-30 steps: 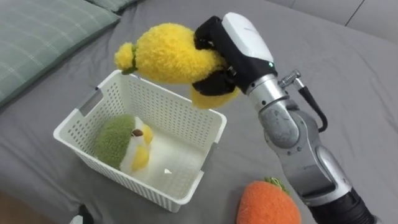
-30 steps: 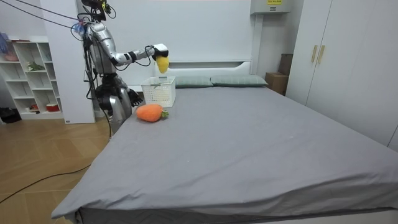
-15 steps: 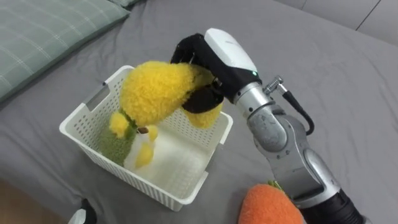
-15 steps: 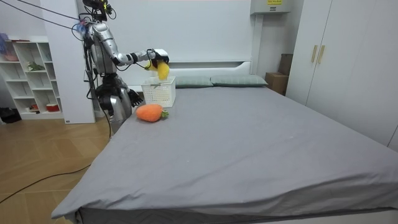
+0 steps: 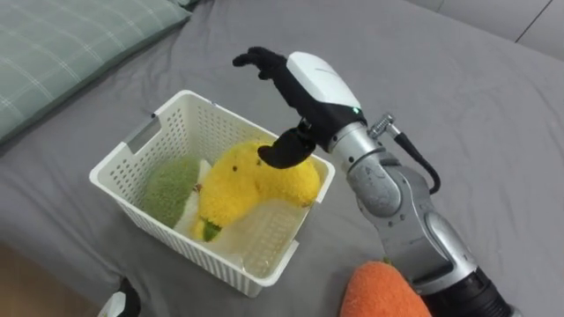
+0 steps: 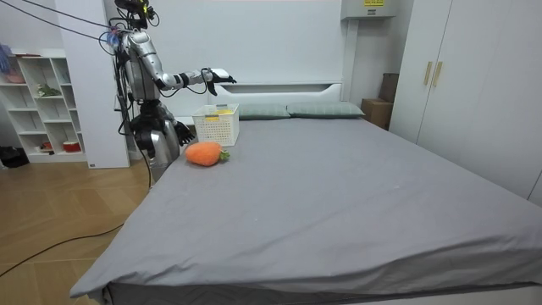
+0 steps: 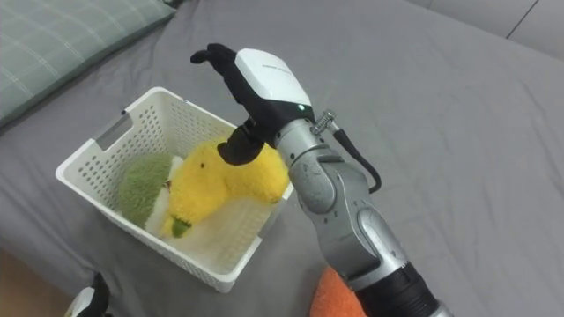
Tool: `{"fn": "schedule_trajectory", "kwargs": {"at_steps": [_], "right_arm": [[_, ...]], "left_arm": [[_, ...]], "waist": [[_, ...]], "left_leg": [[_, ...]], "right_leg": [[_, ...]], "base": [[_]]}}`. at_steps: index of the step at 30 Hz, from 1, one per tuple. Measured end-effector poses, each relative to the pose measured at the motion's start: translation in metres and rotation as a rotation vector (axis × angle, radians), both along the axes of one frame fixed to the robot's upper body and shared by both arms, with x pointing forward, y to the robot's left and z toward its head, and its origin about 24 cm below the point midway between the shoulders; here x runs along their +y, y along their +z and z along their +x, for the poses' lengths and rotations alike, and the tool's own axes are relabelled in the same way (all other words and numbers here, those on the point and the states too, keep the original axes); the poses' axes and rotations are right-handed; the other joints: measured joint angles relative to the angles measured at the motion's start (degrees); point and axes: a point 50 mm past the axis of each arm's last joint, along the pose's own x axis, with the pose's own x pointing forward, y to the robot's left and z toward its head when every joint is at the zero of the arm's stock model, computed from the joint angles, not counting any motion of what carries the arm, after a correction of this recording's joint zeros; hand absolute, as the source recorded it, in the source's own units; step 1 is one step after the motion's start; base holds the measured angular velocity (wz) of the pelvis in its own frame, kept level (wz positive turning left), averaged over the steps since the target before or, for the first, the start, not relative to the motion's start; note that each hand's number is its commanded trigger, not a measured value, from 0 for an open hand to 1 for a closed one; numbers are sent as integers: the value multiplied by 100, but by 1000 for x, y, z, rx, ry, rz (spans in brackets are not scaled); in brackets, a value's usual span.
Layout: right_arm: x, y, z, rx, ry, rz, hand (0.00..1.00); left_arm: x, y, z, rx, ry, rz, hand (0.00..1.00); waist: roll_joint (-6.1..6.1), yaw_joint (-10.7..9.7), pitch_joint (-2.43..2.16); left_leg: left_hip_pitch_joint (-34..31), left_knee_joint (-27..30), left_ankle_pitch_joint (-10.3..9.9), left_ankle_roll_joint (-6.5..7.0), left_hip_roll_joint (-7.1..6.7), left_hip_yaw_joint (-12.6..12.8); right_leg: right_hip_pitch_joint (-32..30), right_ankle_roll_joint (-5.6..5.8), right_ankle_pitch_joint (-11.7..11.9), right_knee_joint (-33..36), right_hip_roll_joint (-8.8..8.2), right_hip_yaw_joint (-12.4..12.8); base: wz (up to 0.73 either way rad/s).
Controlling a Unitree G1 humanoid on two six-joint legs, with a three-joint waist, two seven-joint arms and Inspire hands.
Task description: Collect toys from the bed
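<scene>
A yellow plush toy [image 5: 238,189] lies inside the white slotted basket [image 5: 203,119] on the grey bed, leaning against a green plush toy [image 5: 167,185] beside it. My right hand [image 5: 308,84] hovers open just above the basket's right rim, fingers spread and holding nothing. An orange carrot plush [image 5: 383,295] rests on the bed beside the basket, under my right forearm. In the room view I stand at the bed's corner near the headboard, with the right hand [image 6: 212,76] stretched out over the basket [image 6: 216,125]. My left hand [image 6: 180,131] hangs low by my hip.
A green checked pillow [image 5: 62,53] lies beyond the basket on the left. Grey sheet stretches away to the right. In the room view a white shelf unit [image 6: 38,102] stands behind me and wardrobes [image 6: 474,76] line the far side.
My right hand moved from above the basket's far right corner to over its right rim and opened. The yellow plush dropped out of it and now lies in the basket.
</scene>
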Motion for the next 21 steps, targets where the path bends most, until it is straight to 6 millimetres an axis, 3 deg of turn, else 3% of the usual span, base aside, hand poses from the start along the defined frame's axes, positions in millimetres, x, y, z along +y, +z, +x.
{"fn": "schedule_trajectory", "kwargs": {"at_steps": [21], "right_arm": [[4,-2,-2,5,20,-4,0]], "left_arm": [[0,0,0,3,0,-2,0]], "waist": [[23,8,15]], "left_leg": [[2,1,0,0,-2,0]], "right_leg": [[1,0,0,0,2,3]], "base": [[0]]}}
